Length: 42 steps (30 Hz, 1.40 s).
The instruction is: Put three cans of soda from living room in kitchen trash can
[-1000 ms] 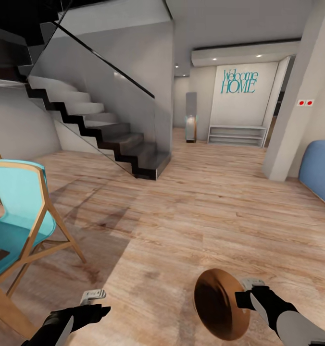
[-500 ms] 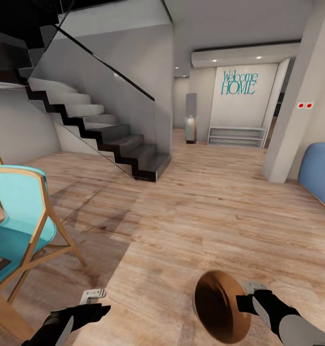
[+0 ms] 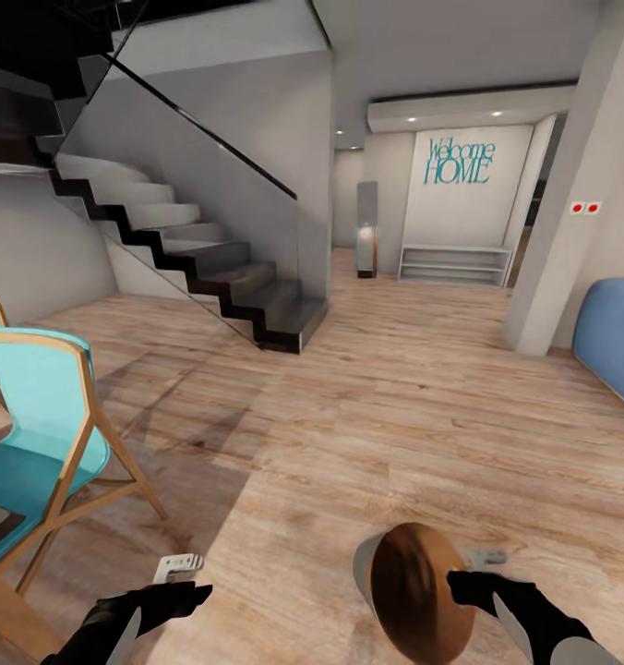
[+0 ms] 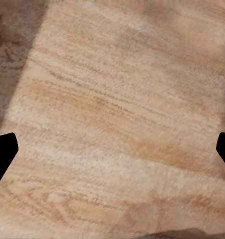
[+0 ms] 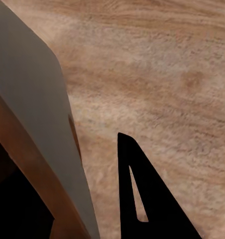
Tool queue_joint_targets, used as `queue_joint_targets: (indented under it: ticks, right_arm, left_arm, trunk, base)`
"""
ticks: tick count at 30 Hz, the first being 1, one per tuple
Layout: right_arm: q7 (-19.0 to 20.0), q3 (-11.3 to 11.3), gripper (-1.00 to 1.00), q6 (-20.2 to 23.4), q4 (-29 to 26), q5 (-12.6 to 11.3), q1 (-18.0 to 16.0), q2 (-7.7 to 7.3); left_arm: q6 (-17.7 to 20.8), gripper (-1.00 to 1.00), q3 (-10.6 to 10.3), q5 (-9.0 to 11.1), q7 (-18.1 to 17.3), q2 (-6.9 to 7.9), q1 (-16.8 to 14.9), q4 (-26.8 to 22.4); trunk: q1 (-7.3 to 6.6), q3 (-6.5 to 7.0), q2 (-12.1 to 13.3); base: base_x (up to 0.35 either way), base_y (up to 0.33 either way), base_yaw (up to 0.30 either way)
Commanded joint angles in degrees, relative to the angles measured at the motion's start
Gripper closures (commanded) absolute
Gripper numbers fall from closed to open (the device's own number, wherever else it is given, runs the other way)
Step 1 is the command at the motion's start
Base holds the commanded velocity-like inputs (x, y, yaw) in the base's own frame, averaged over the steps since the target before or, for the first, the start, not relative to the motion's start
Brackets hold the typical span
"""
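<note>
The turquoise chair (image 3: 35, 443) is cut off at 9 o'clock. The tash can (image 3: 418, 591) runs past the bottom edge at 5 o'clock; its inside is visible.

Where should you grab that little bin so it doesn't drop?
By its rim. The trash can looks too wide to squeeze around, but its thin wall fits between two fingers, one inside the brown hollow and one outside. The right gripper holds it that way, reaching the open mouth from the robot's right side.
</note>
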Motion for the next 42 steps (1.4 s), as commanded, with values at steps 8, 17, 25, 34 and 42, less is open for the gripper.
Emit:
queue_joint_targets:
  ticks: [8, 17, 25, 34, 42]
  right_arm:
    - [7.05, -5.51, 1.00, -0.77, -24.27, -0.05, 14.99, -2.40]
    - [10.50, -12.00, 1.00, -0.49, -50.32, -0.19, 31.14, -1.92]
    - [10.92, -14.92, 1.00, -3.80, -52.27, -0.92, 35.31, -0.83]
    - [11.00, -15.21, 1.00, -8.29, -46.99, -1.07, 35.90, -0.68]
    - [11.01, -15.20, 1.00, -10.80, -41.97, -1.12, 35.94, -0.72]
  left_arm:
    - [-1.28, -1.00, 0.16, 0.29, -0.28, -0.03, -0.01, 4.67]
    - [-4.00, -1.00, 0.15, 0.27, -0.08, -0.03, -0.01, 6.35]
    - [-10.99, -1.00, 0.15, 0.31, -0.02, -0.03, 0.07, 6.41]
    - [-22.76, -1.00, 0.13, 0.28, -0.05, 0.05, 0.56, 9.48]
    - [-32.23, -1.00, 0.11, 0.31, -0.10, 0.09, 0.58, 14.37]
  trunk:
    - [-1.77, 1.39, 3.20]
    - [-3.75, 3.00, 6.81]
    - [-5.51, 4.44, 10.02]
    - [-7.48, 6.06, 13.63]
    - [-9.24, 7.49, 16.83]
  base:
    - [0.000, 0.000, 0.000]
    - [0.000, 0.000, 0.000]
    - [0.000, 0.000, 0.000]
    - [0.000, 0.000, 0.000]
    - [0.000, 0.000, 0.000]
